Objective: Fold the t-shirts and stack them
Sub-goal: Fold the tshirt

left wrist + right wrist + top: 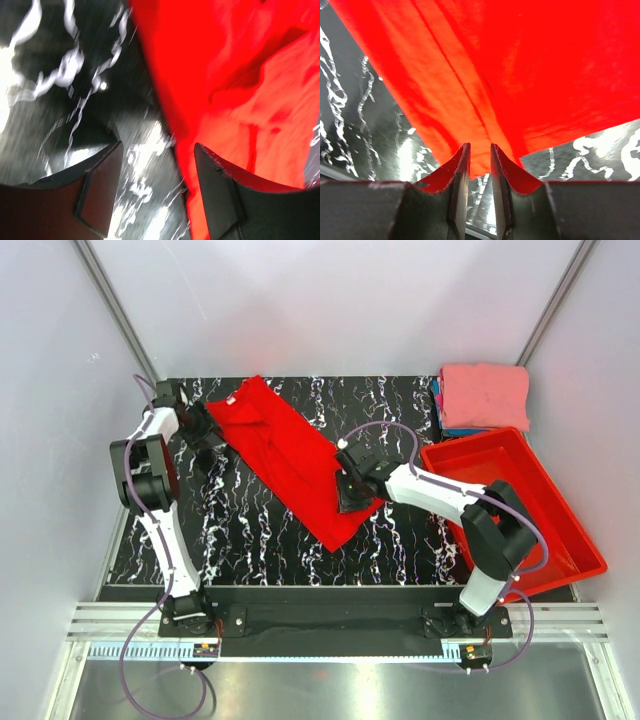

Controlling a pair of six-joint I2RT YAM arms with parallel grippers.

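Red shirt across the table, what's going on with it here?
Two robot arms are working on the red shirt, which lies spread diagonally on the table. The right gripper is slightly open over the shirt's near edge. The left gripper is open at the far left end, one finger over the cloth and one over bare table. A folded pink shirt sits on blue shirts in the far right corner, behind a red bin.
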